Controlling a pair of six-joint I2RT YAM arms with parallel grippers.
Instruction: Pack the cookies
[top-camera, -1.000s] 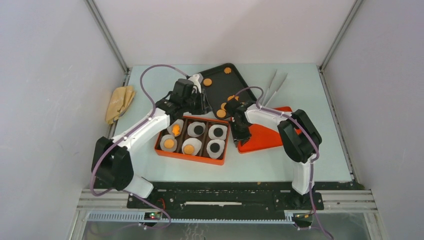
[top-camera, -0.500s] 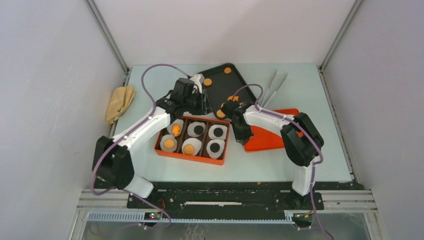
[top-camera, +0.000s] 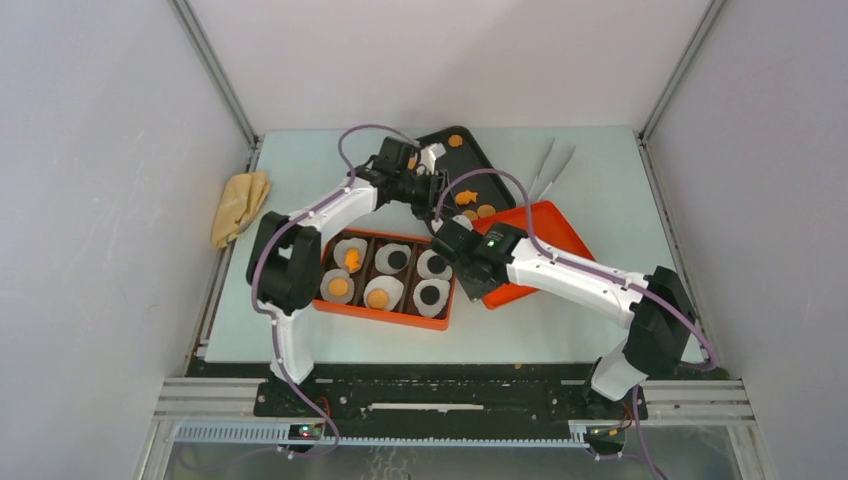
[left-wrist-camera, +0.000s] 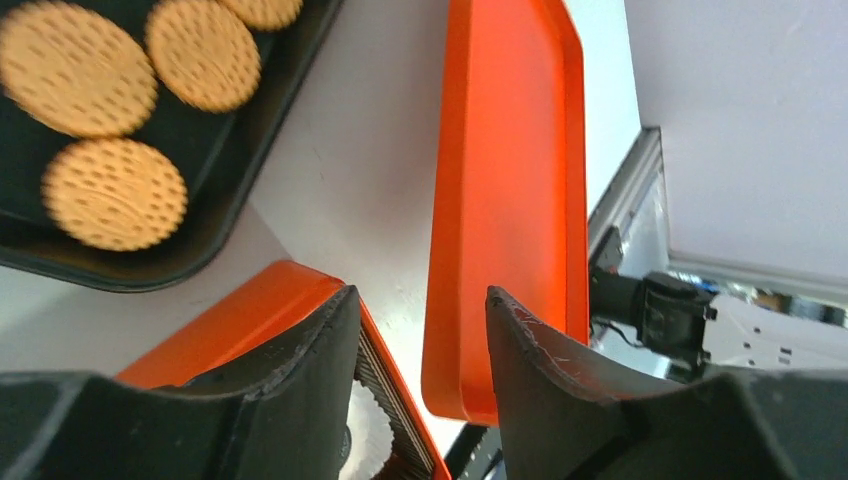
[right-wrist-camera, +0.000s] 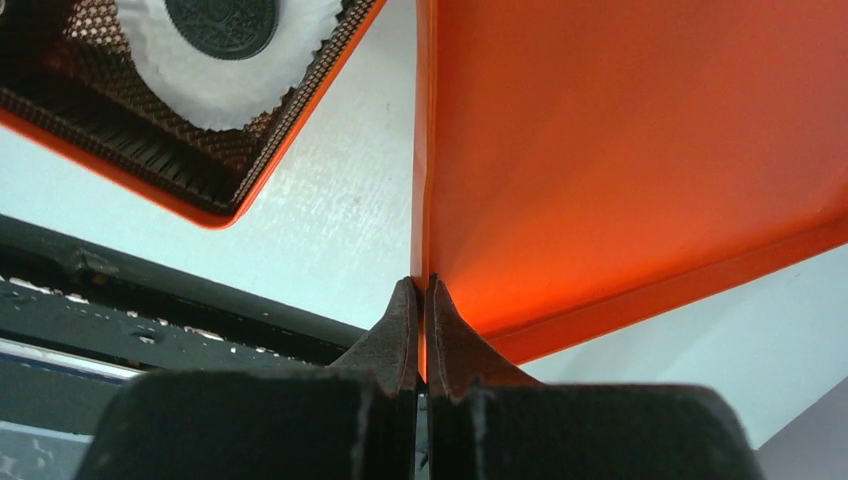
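At the far left of your table (top-camera: 290, 165), a crumpled beige cloth (top-camera: 240, 205) lies by the edge, well apart from everything else. Next comes the orange box (top-camera: 385, 316), with a white paper liner (top-camera: 384, 292) in each of its six compartments. Some of the cookies (top-camera: 339, 287) are here, one in every liner: three orange and three dark.

Behind the box sits the black tray (top-camera: 465, 158). More round orange-brown cookies lie loose on it, with a fish-shaped one among them. Your left gripper (left-wrist-camera: 418, 295) hangs at the tray's left side, just behind the box. The left wrist view shows its fingers (left-wrist-camera: 300, 370) apart, with nothing between them.

Just right of the box, your right gripper (right-wrist-camera: 422, 285) is pinched tight on the rim of the orange lid (top-camera: 540, 225) — only the lid's thin wall sits between the fingers. The lid is tipped up, not resting flat on the table.

Farther right and back, a pair of metal tongs (top-camera: 550, 170) lies on the table, just beside the tray's right edge.
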